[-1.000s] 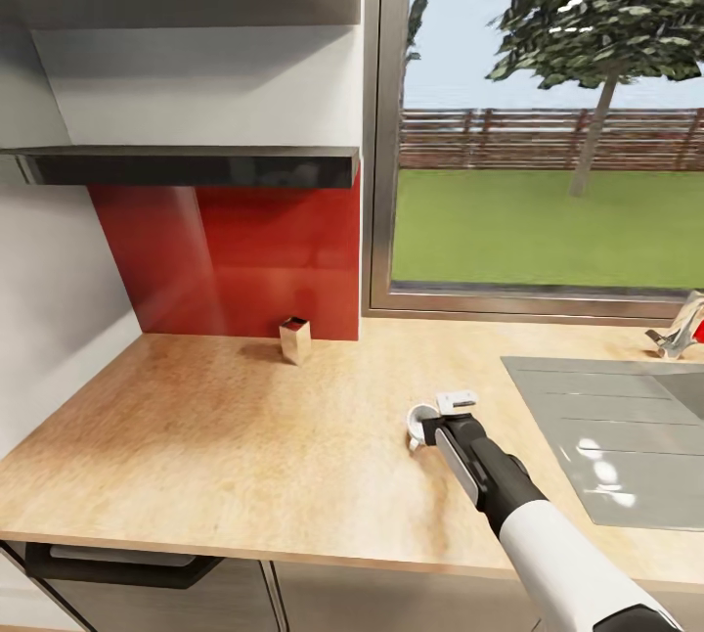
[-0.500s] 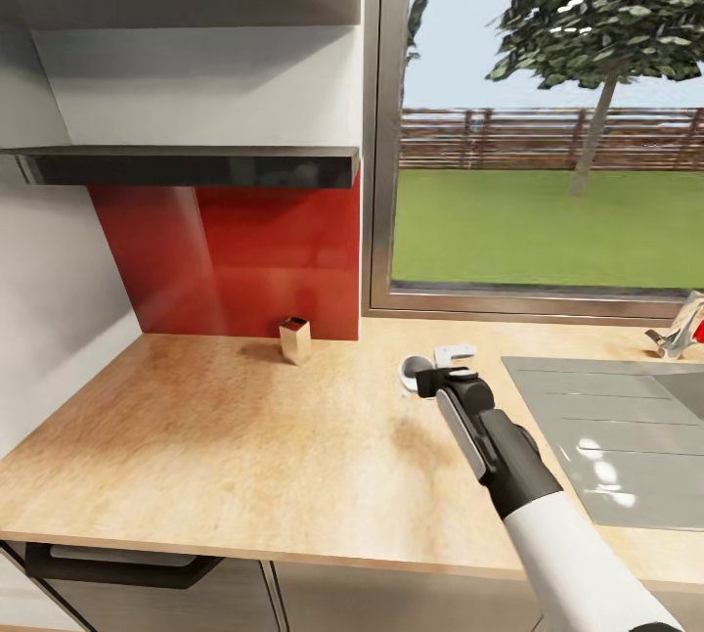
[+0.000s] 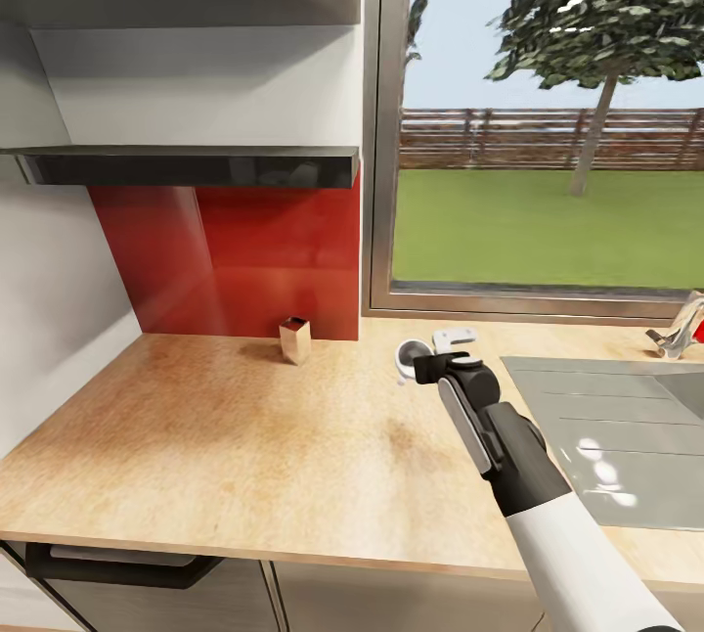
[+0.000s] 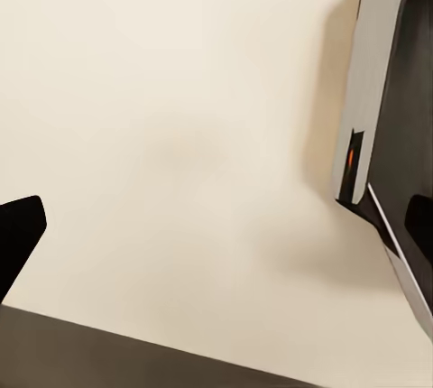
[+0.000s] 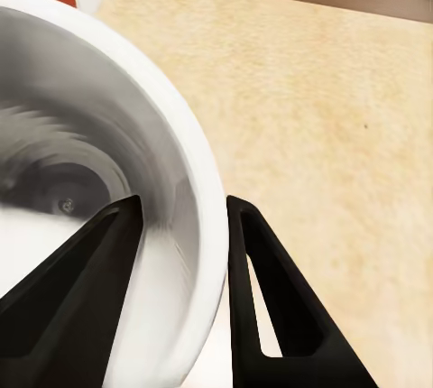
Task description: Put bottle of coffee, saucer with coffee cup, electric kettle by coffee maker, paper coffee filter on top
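Here the right gripper [image 3: 422,365] pinches the coffee cup [image 3: 410,355] by its wall: in the right wrist view one dark finger [image 5: 86,298] sits inside the white bowl [image 5: 99,180] and the other [image 5: 271,307] outside it, the rim clamped between them. From the head view the cup hangs at the tip of that claw, over the kitchen countertop [image 3: 225,436], near the back of the worktop and close below the window frame [image 3: 528,301]. Just beyond the claw's right side sits a small pale part of the gripper itself. Well off to the claw's left, against the red backsplash [image 3: 244,260], stands a small tan box [image 3: 295,339]. To its right lies the grey sink drainboard [image 3: 606,436]. Above and left of the claw runs the glossy black kitchen shelf [image 3: 186,165]. The left wrist view looks at a plain pale surface with part of the robot's grey-and-black body [image 4: 392,135] at one edge and a dark fingertip [image 4: 18,235] at the other; whether the left claw is spread or pressed together cannot be told.
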Controlling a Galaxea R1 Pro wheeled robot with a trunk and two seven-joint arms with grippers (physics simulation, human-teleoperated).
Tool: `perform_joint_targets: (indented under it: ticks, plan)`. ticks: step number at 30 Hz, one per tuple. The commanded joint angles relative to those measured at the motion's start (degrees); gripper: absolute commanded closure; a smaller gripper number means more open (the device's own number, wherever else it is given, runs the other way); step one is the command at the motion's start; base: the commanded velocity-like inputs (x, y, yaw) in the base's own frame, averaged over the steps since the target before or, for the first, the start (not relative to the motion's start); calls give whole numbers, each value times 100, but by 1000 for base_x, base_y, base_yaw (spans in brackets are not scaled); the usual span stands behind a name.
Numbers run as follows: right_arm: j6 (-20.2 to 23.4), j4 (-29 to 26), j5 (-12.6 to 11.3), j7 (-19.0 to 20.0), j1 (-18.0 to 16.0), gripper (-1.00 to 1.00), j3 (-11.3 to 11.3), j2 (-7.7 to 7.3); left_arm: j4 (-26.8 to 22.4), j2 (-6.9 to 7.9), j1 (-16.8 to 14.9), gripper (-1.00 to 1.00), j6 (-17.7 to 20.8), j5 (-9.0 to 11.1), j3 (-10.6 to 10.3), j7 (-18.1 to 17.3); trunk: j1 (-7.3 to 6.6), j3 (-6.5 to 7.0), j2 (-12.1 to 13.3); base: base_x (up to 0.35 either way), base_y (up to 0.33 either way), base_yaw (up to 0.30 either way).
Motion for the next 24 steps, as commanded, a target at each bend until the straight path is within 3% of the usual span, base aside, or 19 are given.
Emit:
perform_joint_targets:
  ticks: [1, 10, 20, 24]
  plan:
    - [16, -10, -56, -55, -7, 100, 6, 4, 14, -4, -8, -100, -31, 38, -48, 6, 4, -13, -13, 0, 0, 0]
    - [16, -120, -67, -55, -7, 100, 6, 17, -38, -272, -8, -100, -59, -111, -49, 17, 4, -13, -13, -123, -89, 0]
    - [24, -129, -68, -56, -7, 100, 11, 25, -110, -294, -8, -100, -145, -141, -54, 21, 4, -13, -13, -103, -233, -56]
    - [25, -131, -68, -57, -7, 100, 7, 25, -192, -294, -8, -100, -471, -139, -30, 29, 4, -13, -13, -4, -272, -244]
